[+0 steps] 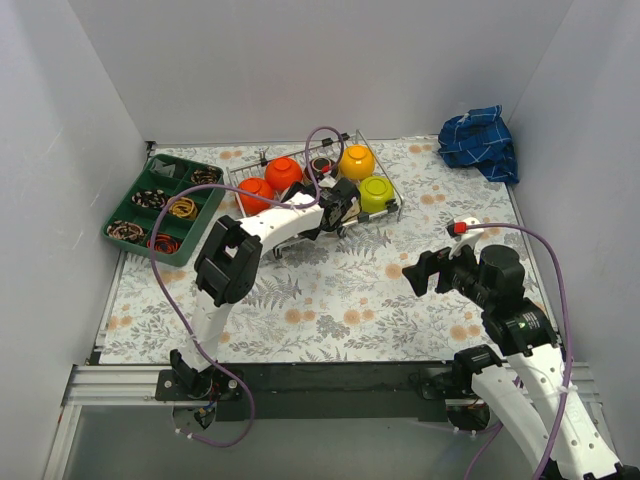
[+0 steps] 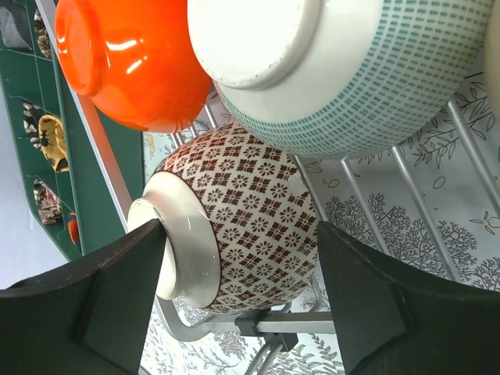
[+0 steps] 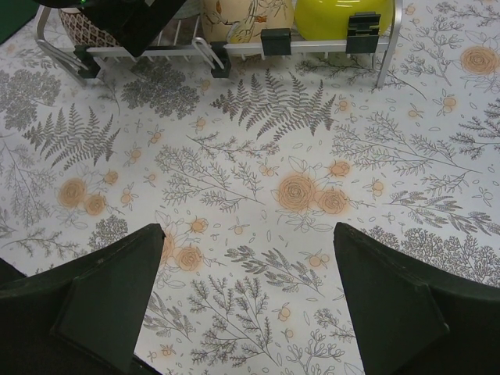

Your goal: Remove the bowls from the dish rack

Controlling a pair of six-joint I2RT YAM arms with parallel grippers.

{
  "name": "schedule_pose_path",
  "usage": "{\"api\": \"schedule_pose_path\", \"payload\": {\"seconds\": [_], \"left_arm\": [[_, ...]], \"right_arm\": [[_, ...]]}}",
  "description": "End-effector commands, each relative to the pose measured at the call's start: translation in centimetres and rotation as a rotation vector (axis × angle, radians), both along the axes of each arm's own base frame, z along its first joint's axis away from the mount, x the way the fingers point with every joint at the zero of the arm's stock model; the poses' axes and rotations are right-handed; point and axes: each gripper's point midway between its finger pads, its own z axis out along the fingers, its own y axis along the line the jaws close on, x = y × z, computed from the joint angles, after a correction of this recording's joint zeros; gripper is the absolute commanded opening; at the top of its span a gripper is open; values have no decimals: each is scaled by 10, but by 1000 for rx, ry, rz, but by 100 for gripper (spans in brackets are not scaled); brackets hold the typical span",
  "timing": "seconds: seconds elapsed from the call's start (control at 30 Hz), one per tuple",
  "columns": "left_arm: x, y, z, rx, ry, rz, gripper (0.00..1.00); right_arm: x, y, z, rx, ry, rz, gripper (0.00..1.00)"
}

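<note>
A robot lab test cell: plain white walls (image 1: 90, 120) box in a bench (image 1: 330, 300) under a floral cloth, with two arms bolted to an aluminium rail (image 1: 120, 385) and cables (image 1: 170, 290) trailing.

**Lighting and image quality**

Illumination is bright, even and diffuse, apparently from overhead; shadows under the dish rack (image 1: 318, 190) are soft and short; the white walls (image 1: 300, 60) read slightly grey toward the corners. Specular glare marks the orange bowl (image 2: 125, 62) in the left wrist view; the dark fingers (image 2: 94, 305) at the lower edge are underexposed and slightly soft; the floral cloth (image 3: 297, 195) in the right wrist view is sharp at centre, with mild wide-angle stretching near the edges.
</note>
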Motion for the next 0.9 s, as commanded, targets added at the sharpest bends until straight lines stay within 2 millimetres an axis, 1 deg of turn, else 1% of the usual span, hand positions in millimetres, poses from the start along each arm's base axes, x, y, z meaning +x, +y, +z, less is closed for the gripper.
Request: {"api": "schedule_pose_path", "payload": {"seconds": [0.0,0.2,0.27,0.4,0.47,0.5,0.53,0.57,0.6,0.63,0.67,0.7,0.73,0.77,0.8,0.83,0.87], "left_arm": [[4,-29,39,-174,-75,-53,68],[11,-27,56,-171,-110,-65,66],[12,-27,57,-171,-109,-74,66],[14,-32,62,-198,-111,-84,76],[17,-35,71,-231,-130,-87,81],[19,-39,73,-270,-131,-89,82],[23,-43,81,-319,-145,-86,85],[26,-40,89,-380,-164,-56,87],[28,-46,94,-451,-158,-65,89],[30,-47,98,-496,-167,-55,91],[33,-45,109,-561,-192,-29,94],[34,-48,112,-607,-199,-22,96],[33,-54,114,-660,-186,-29,97],[32,-53,111,-686,-176,-22,98],[33,-56,117,-726,-194,-24,98],[33,-57,115,-735,-190,-31,98],[33,-52,109,-716,-183,-32,98]], "right_arm": [[8,4,17,12,-62,14,99],[6,10,17,26,-47,47,99],[4,15,16,35,-44,72,99],[1,18,17,42,-44,98,99],[0,19,17,46,-44,103,99],[1,19,18,47,-45,106,99],[0,20,19,47,-46,110,99],[-1,21,19,50,-45,117,99],[-1,21,21,51,-46,120,99],[-2,21,21,51,-46,123,99],[-3,22,21,53,-46,127,99],[-3,22,22,55,-43,130,99],[-4,22,23,55,-47,133,99],[-5,23,23,54,-44,136,99],[-5,23,23,56,-45,137,99],[-5,23,23,55,-42,137,98],[-6,23,22,54,-36,139,99]]}}
